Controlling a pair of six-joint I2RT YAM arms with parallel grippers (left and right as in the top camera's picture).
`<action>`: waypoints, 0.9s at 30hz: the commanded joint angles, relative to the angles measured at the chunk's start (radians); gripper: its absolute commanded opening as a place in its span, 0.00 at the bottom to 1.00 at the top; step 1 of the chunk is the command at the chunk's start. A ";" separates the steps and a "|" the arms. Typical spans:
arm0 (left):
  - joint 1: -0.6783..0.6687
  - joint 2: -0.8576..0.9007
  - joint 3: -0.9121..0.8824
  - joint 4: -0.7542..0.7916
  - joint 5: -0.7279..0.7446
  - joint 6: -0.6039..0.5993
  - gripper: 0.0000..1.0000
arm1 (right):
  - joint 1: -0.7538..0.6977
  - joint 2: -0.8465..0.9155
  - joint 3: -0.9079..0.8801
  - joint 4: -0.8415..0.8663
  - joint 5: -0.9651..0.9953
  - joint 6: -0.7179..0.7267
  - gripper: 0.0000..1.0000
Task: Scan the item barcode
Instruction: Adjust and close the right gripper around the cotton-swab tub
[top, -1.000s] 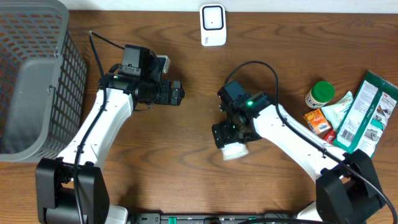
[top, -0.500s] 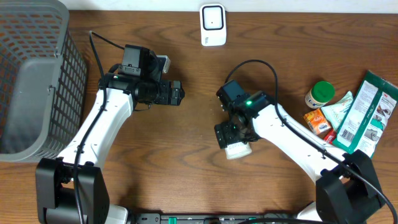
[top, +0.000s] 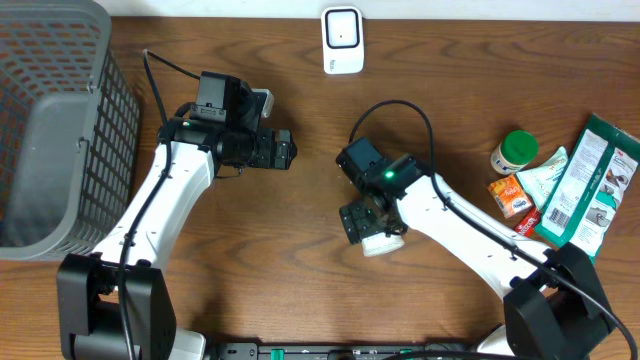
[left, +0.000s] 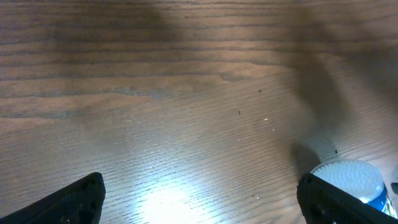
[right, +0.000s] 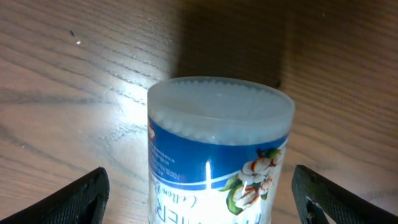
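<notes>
Leftward a touch since a second ago, my right end effector (top: 365, 228) hovers released over the cotton-swab tub (top: 385, 241), mid-worktop (top: 300, 290) nearer the front edge; my left end effector (top: 286, 150) gapes empty. Left wrist: tub on its side. Right wrist: fingers (right: 93, 190) flank it.
</notes>
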 joint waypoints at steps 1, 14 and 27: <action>-0.002 0.015 -0.010 -0.002 -0.012 0.006 0.98 | 0.007 -0.011 -0.026 0.000 0.036 0.004 0.88; -0.002 0.015 -0.010 -0.002 -0.012 0.005 0.98 | 0.005 -0.011 -0.035 -0.014 0.093 0.007 0.75; -0.002 0.015 -0.010 -0.002 -0.012 0.006 0.98 | 0.005 -0.011 -0.058 -0.014 0.104 0.014 0.72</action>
